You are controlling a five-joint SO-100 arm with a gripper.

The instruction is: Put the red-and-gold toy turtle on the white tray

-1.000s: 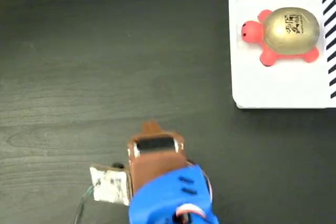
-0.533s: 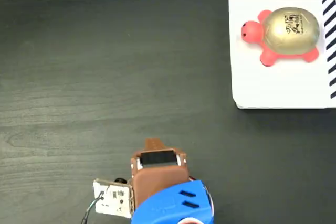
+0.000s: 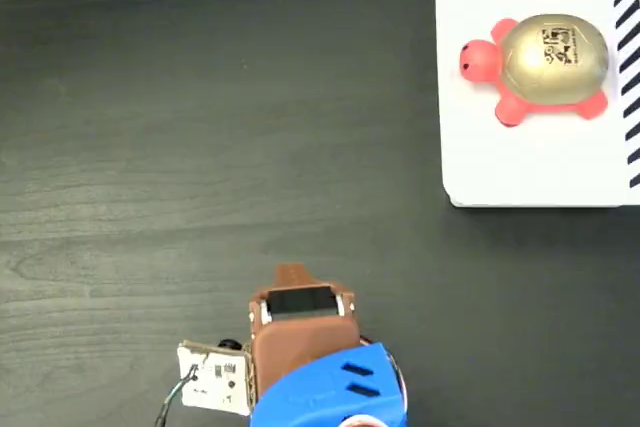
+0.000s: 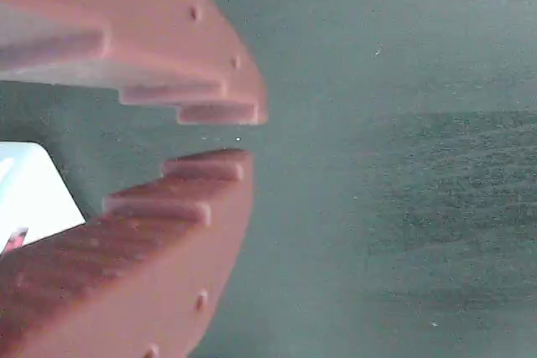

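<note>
Red-and-gold toy turtle sits on the white tray, well away from the gripper, whose jaws are nearly closed on nothing. Looks squishy and light; pinch across the shell.

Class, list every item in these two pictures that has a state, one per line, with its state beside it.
red-and-gold toy turtle: upright on the tray, untouched.
white tray: flat on the table, holding the turtle.
tool: nearly closed, a slim gap between the tips, holding nothing, far from the tray.
</note>
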